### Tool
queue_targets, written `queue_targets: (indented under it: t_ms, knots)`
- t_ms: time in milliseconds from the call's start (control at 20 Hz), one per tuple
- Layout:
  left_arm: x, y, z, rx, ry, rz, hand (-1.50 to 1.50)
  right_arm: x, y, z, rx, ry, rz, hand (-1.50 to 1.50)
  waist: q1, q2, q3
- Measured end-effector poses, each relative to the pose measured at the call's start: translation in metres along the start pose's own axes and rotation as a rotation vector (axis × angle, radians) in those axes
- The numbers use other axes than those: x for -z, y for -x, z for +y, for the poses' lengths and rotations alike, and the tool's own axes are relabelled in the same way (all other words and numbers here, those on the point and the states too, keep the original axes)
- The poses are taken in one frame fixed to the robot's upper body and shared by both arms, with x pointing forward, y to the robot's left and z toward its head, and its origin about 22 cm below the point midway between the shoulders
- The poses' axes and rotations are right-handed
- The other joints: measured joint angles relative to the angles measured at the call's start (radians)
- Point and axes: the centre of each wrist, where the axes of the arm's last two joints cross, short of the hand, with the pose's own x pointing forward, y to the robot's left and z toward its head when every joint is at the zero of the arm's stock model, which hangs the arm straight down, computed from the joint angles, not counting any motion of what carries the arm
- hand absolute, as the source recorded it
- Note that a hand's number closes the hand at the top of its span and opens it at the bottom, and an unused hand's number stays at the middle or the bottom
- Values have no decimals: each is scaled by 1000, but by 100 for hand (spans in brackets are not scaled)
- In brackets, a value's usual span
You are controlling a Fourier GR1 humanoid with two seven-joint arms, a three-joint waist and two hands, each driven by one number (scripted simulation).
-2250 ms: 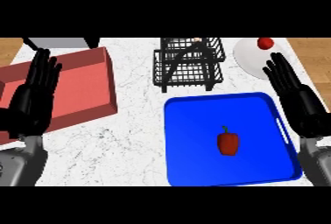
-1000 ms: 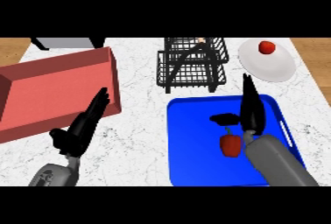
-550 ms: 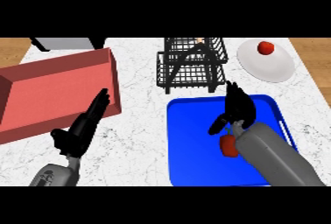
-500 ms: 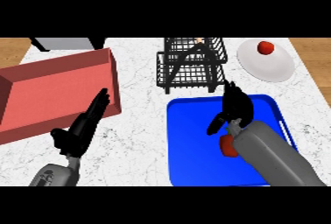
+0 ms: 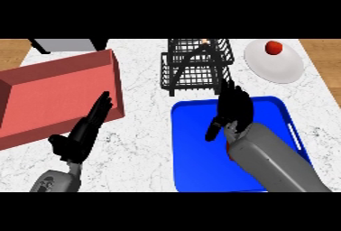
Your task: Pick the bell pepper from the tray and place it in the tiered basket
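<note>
Nearest to the lower edge, the right grey forearm [image 5: 276,162] comes in from the bottom right and lies over the blue tray [image 5: 193,153], which sits on the white marble counter [image 5: 143,135]. At the end of this forearm the right hand [image 5: 233,110] is above the far part of the tray, the back of the hand turned up and the fingers bent downward. The bell pepper cannot be seen; the hand and the forearm cover the place on the tray beneath them, so it is not possible to say if the fingers hold anything or how far they are closed.

On the left side, the left hand [image 5: 85,133] is over the counter, with straight fingers pointing away and up toward the near edge of the red bin [image 5: 53,99]. It holds nothing.

Farther away, just behind the tray, stands the black wire tiered basket [image 5: 196,65]. A small orange thing shows at its top, too small to identify. To the right of the basket is a white plate [image 5: 276,67] with a red round object [image 5: 273,46] on its far part. At the far left corner a grey and black object [image 5: 66,44] is partly visible.
</note>
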Motion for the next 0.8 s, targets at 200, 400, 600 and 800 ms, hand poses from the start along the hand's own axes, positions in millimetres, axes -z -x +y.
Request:
queue_targets:
  t_ms: [200,400,600,800]
  knots:
    - [-1,-1,-3,3,-4,-4,0,9,10,7,-43,-7,65,-150,-1,2,0]
    - [-2,-1,-3,0,-3,-1,0,13,18,16,-50,-37,115,-150,0,4,1]
    - [0,-3,-5,5,1,-5,0,11,29,28,-46,-53,148,-150,4,8,2]
    - [5,-3,-4,8,0,-8,0,6,32,36,-42,-50,160,-150,8,10,3]
